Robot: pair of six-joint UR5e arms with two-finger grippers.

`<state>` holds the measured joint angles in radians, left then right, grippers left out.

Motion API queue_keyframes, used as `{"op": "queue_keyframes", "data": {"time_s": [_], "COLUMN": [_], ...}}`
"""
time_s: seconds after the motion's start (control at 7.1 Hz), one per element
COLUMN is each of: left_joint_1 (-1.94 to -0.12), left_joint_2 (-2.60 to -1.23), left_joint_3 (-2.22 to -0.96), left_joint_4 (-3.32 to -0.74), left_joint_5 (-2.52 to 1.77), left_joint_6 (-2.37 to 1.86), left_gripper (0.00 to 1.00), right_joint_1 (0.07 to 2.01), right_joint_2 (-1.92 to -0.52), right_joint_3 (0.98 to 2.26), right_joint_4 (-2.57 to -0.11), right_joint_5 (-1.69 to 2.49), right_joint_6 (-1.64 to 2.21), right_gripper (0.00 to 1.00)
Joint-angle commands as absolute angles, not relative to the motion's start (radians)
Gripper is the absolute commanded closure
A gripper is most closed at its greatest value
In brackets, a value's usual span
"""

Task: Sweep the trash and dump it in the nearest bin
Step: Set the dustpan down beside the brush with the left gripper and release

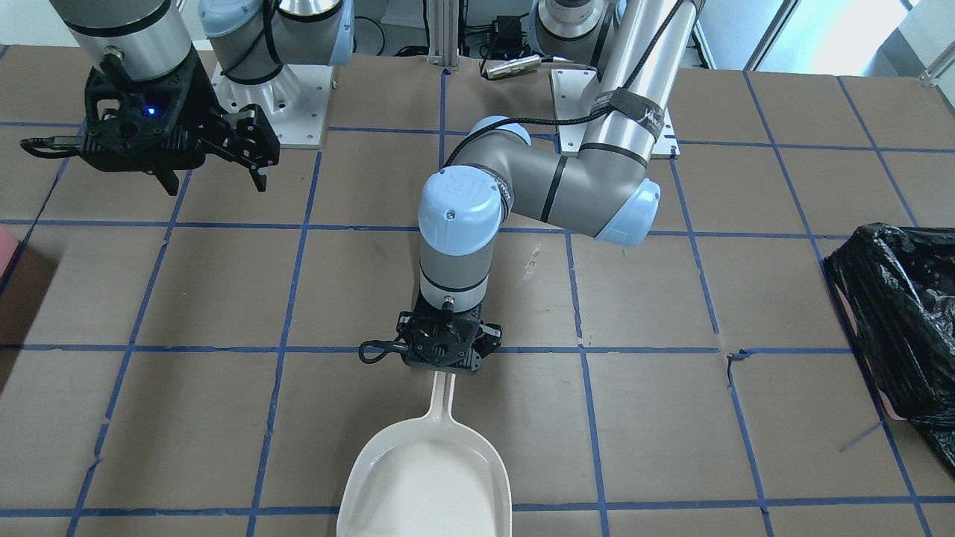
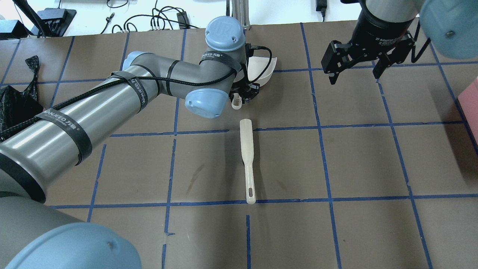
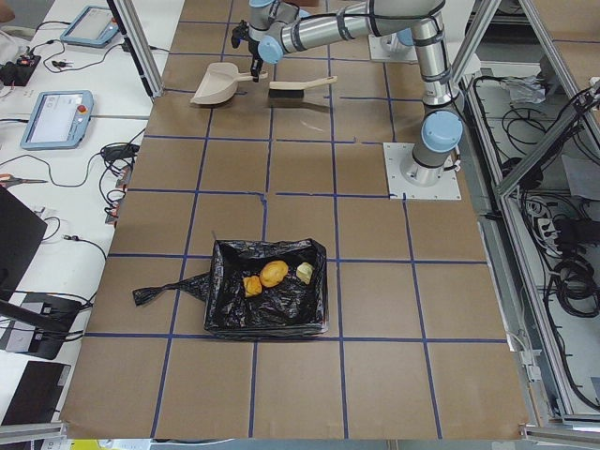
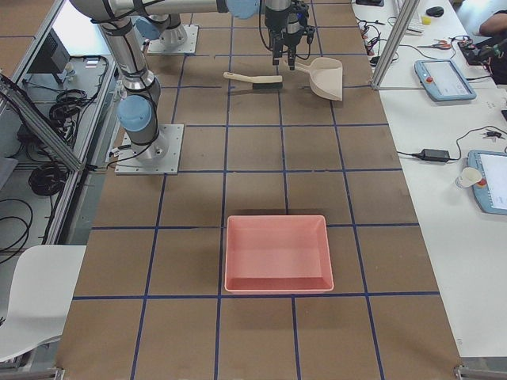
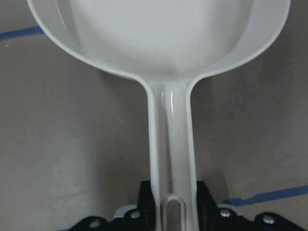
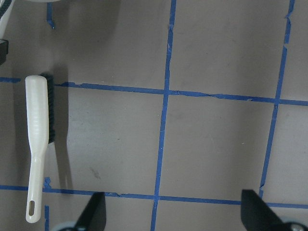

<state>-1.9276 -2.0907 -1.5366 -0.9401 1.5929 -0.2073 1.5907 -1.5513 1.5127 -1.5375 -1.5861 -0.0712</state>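
The left fingers (image 5: pixel 144 197) are closed on the tail of the dustpan (image 5: pixel 159 33) handle; the wrist view shows the white stem running straight out between the two black pads, with the scoop ahead of them. The scoop is bare inside.

The right fingers (image 6: pixel 95 211) are spread wide with nothing between them, held above the worktop (image 2: pixel 358 160) and well apart from the left fingers. In the right wrist view the brush (image 6: pixel 36 144) lies flat, ahead of those fingers and off to one side. Its dark bristles show along one edge, and its hanging hole is at the end of the handle. From overhead the brush sits just behind the left fingers on the robot's side, its handle pointing back toward the robot. No finger touches it.

The trash (image 3: pixel 274 273), an orange-tan lump with two smaller bits beside it, lies inside the bin (image 3: pixel 225 314) on its crinkled black liner. It is well apart from both sets of fingers, toward the left arm's end of the worktop. A pink tray (image 4: pixel 277 253) sits toward the opposite end.

A black strap (image 2: pixel 63 125) on the left arm reads "WANJEED", followed by characters too small to read. The blue joint cap (image 2: pixel 225 33) above the left fingers carries a "UR" logo. White print on the right wrist starts "2F Adaptive"; the rest is too small to read.
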Motion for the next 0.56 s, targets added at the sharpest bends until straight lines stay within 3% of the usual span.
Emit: {"op": "queue_keyframes", "data": {"time_s": [0.0,0.42], "left_joint_1": [-1.951,-1.954], "left_joint_2": [-2.08,-2.074], "left_joint_3": [-1.54,-1.565], "left_joint_4": [-0.942,-0.943], "left_joint_5": [1.598,1.589], "left_joint_6": [-0.238,-0.229], "left_gripper": [0.96,0.91], "right_joint_1": [1.591,1.591], "right_joint_2": [-1.551,-1.551], "right_joint_3": [1.513,1.513], "right_joint_4": [-1.537,-1.534], "right_joint_5": [-1.585,-1.586], "right_joint_6": [-0.071,-0.071], "right_gripper": [0.0,0.0]}}
